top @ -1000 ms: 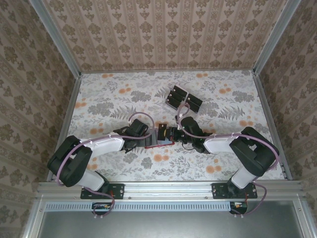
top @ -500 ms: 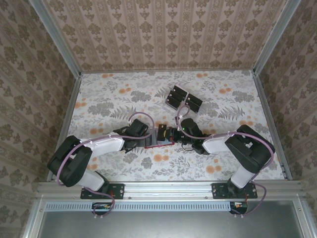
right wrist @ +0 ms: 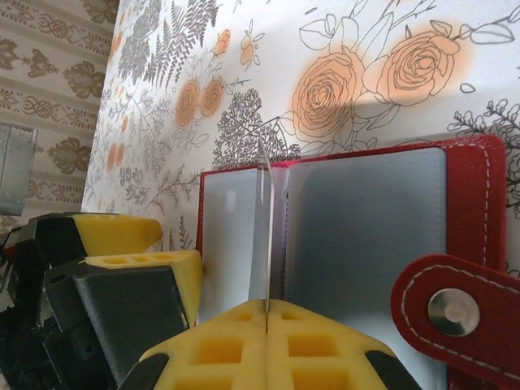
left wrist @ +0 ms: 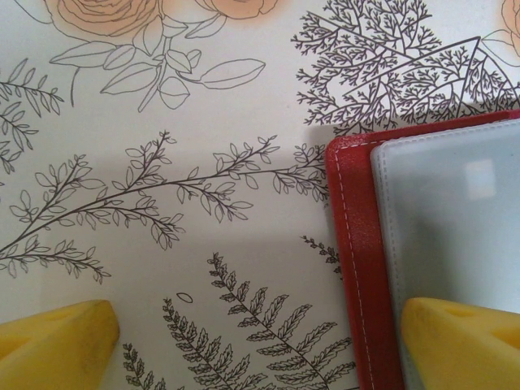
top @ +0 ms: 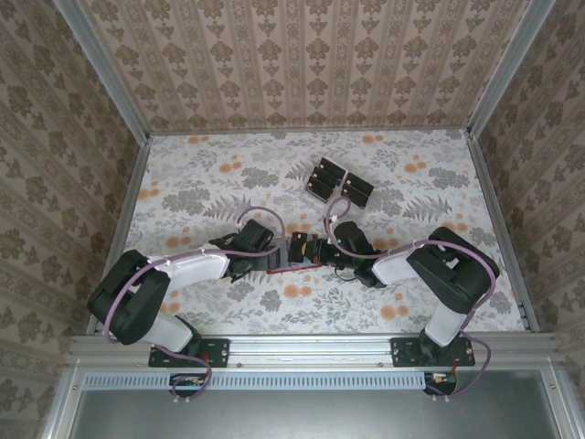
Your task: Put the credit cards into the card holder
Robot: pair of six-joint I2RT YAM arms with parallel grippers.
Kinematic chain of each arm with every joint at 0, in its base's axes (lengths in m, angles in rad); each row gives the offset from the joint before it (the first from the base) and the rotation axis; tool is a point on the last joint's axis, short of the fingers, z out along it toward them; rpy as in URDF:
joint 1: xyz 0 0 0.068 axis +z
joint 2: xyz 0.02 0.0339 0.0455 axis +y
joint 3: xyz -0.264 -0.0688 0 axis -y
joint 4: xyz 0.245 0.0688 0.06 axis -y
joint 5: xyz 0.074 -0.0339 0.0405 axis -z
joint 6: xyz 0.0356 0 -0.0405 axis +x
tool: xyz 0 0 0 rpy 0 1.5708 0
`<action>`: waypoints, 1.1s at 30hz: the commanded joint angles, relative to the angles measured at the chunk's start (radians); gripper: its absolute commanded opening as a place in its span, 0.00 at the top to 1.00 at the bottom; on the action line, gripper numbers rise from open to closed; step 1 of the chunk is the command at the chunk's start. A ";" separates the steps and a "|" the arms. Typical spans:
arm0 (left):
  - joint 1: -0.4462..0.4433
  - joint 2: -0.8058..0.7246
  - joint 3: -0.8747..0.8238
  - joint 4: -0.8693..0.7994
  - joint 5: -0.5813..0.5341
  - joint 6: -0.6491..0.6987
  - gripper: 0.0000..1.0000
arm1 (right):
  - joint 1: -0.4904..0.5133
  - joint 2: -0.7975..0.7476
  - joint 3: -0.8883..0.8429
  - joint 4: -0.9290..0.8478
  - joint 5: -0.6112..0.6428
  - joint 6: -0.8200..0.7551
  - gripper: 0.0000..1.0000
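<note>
The red card holder (right wrist: 475, 175) lies open on the flowered table, its greyish clear pockets (right wrist: 366, 227) facing up. My right gripper (right wrist: 266, 313) is shut on a credit card (right wrist: 262, 236), seen edge-on as a thin upright line above the wallet's middle fold. My left gripper (left wrist: 260, 341) is open at the wallet's left edge; one yellow fingertip (left wrist: 463, 341) rests on the grey pocket (left wrist: 455, 211) and the other fingertip (left wrist: 57, 341) is over bare table. In the top view both grippers meet at the wallet (top: 294, 265), left gripper (top: 274, 261) and right gripper (top: 313, 249).
A clear tiered rack (top: 339, 184) with more black cards stands behind the grippers, toward the back of the table. The wallet's snap tab (right wrist: 455, 313) lies at the right of the right wrist view. Patterned walls enclose the table on three sides.
My right gripper has moved down a little with the card, over the open wallet. The left arm has stayed in place.
</note>
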 commanded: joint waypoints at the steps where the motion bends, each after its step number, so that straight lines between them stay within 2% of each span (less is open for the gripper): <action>1: 0.009 0.033 -0.015 -0.083 -0.023 -0.010 0.00 | -0.007 0.026 -0.020 0.044 -0.038 0.021 1.00; 33: 0.005 0.036 -0.016 -0.077 -0.024 -0.011 0.00 | -0.066 0.122 0.022 -0.024 -0.261 -0.013 1.00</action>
